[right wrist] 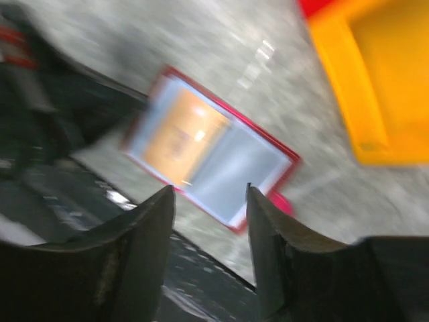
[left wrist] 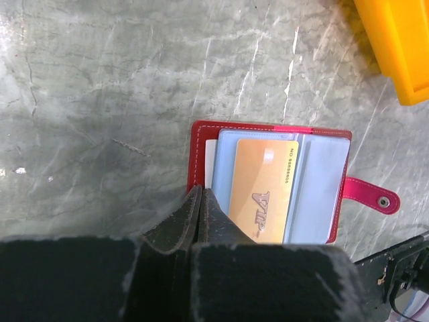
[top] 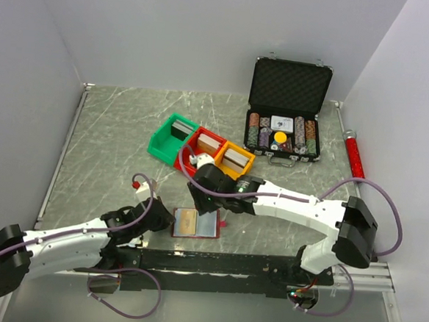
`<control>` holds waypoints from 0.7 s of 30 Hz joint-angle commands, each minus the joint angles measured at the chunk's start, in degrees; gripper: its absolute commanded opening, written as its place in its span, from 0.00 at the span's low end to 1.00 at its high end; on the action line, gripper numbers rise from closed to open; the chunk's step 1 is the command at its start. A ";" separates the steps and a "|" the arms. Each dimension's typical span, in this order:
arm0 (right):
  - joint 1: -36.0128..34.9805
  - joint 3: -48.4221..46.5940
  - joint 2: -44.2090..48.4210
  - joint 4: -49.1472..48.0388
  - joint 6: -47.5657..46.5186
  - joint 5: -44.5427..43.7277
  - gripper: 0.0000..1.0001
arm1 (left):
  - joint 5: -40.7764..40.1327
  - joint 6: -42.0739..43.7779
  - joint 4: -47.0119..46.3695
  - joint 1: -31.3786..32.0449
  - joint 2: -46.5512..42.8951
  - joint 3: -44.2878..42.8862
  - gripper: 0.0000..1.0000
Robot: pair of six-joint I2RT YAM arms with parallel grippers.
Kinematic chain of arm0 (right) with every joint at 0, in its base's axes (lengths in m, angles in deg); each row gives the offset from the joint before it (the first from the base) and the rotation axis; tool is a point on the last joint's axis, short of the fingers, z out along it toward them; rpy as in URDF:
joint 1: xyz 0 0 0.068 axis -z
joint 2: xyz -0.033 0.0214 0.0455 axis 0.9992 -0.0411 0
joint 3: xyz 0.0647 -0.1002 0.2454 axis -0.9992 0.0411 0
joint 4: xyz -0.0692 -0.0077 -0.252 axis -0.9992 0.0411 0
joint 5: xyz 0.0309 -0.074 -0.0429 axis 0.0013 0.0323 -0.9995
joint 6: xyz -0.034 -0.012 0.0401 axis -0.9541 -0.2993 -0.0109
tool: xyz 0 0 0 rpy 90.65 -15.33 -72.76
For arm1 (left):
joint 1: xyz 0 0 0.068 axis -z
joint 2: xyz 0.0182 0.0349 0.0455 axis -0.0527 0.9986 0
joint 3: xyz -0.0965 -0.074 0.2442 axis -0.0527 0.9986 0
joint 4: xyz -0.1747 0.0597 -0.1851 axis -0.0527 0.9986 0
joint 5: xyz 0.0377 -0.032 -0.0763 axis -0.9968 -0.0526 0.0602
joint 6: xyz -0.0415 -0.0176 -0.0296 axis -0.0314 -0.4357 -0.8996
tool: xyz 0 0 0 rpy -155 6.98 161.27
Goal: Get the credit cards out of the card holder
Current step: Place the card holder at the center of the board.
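Observation:
The card holder is a dark-red wallet lying open on the grey marble table near the front edge. Inside it are pale blue-grey glossy plastic sleeves, and an orange-gold "VIP" card lies on the left one. The wallet's red rim and its strap tab show in the left wrist view. My left gripper is shut, with its tips at the wallet's left edge. My right gripper is open and empty, raised just behind the wallet, and it also shows from above.
Green, red and orange bins holding card decks stand behind the wallet. The orange bin is close to my right gripper. An open black chip case stands at the back. A red tube lies at the right. A black rail runs along the front.

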 commanded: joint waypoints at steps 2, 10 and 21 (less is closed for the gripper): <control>-0.62 -4.53 -4.31 -4.34 -2.37 8.00 0.47 | -0.96 0.75 0.86 -0.08 -1.88 -0.60 0.01; 2.72 5.66 -6.70 -16.30 1.41 20.05 0.34 | -0.87 2.24 2.70 -0.07 -5.92 -1.30 0.01; 8.34 14.98 -5.73 -26.59 4.13 28.23 0.36 | 1.40 4.26 0.16 0.01 -12.08 -1.92 0.01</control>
